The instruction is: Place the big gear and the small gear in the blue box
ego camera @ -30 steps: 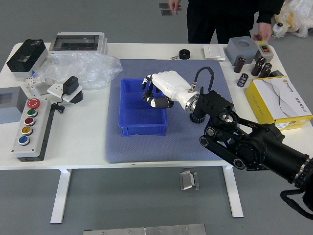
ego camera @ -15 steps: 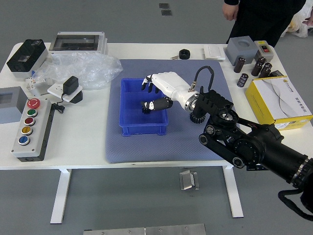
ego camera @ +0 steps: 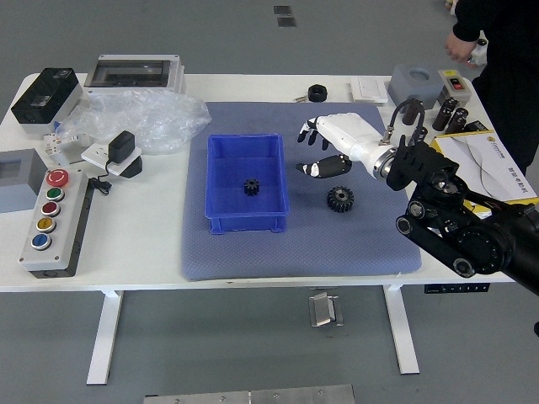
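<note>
Where the blue mat (ego camera: 303, 244) is spread over the white bench (ego camera: 152, 252), a blue box (ego camera: 248, 225) is set on its left part, and the small gear (ego camera: 252, 187) is held inside, seen on the box floor. The big gear (ego camera: 340, 199) is laid outside the box, on the mat to its right.

The right hand (ego camera: 354, 141) is reached in from the right, its fingers (ego camera: 306, 130) pointed left toward the box. It is released, with the fingers parted and the thumb stretched out below them. The big gear is placed nearer the bench's near edge than the hand, close to the thumb but apart from it in this view. The small gear is found to the left of the hand and somewhat nearer the near edge, with the box's right wall between them. The hand appears to be held above the mat, though its height cannot be judged well from this angle.

Beyond the far right corner, a person is partly seen in dark clothing, and a person's hand (ego camera: 461, 48) is held low, clear of the bench. A black roll (ego camera: 317, 93) is set at the mat's far edge, a yellow box (ego camera: 484, 164) is placed at the right, and a button panel (ego camera: 61, 220) is stood at the left.
</note>
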Available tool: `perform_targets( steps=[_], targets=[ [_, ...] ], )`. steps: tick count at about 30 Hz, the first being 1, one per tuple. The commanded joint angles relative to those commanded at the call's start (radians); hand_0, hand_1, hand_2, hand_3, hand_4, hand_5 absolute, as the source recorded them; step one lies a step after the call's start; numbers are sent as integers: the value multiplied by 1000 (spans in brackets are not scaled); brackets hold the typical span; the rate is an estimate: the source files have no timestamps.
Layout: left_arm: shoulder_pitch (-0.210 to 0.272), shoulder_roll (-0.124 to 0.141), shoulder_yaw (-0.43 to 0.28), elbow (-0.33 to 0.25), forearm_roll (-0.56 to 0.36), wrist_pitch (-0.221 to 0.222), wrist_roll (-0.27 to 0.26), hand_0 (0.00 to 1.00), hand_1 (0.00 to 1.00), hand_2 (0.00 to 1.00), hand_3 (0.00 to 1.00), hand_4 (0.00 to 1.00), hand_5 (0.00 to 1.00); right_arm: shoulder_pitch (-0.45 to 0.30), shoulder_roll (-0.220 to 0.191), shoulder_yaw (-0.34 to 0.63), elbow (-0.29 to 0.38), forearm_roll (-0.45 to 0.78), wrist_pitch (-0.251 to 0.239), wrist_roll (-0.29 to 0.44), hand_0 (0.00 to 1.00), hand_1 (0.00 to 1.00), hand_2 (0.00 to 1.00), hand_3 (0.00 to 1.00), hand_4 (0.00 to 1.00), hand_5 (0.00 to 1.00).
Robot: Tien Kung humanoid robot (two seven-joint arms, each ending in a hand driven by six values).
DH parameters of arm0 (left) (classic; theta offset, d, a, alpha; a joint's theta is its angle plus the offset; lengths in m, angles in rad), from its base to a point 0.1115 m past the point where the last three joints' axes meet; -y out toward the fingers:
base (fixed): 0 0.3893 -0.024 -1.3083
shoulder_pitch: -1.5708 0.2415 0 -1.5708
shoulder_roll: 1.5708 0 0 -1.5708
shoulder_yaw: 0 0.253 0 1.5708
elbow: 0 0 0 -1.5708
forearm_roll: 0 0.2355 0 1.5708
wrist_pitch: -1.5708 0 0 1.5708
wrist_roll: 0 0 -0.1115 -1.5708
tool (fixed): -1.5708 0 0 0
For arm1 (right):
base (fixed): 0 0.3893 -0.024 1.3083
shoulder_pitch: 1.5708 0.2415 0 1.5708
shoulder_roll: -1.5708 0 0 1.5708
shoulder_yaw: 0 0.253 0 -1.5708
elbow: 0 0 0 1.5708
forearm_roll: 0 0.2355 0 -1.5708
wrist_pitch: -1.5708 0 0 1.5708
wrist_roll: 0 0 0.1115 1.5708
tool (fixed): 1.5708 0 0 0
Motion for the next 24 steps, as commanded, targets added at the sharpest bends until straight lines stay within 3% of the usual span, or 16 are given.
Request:
perform_targets(
  steps=[8,9,10,24],
  targets=[
    [-2,-1,-1,0,1,0,0,901,890,861,869,790,334,-29,-37,2,-41,19,32,7,535,517,632,677,804,398],
    [-2,-1,-1,0,2,0,0,901,890,861,869,790,334,-30,-38,0,-49,23,40,7,535,517,632,677,804,398],
    [-3,-1,-2,0,2,-1,0,901,890,861,869,790,333,-31,-38,-3,-55,26,46,7,586,553,669,744,807,398],
    [-2,0,-1,0,2,-1,0,901,890,861,869,789,333,-35,-25,-64,-101,47,142,-17,619,591,708,794,813,404]
  ],
)
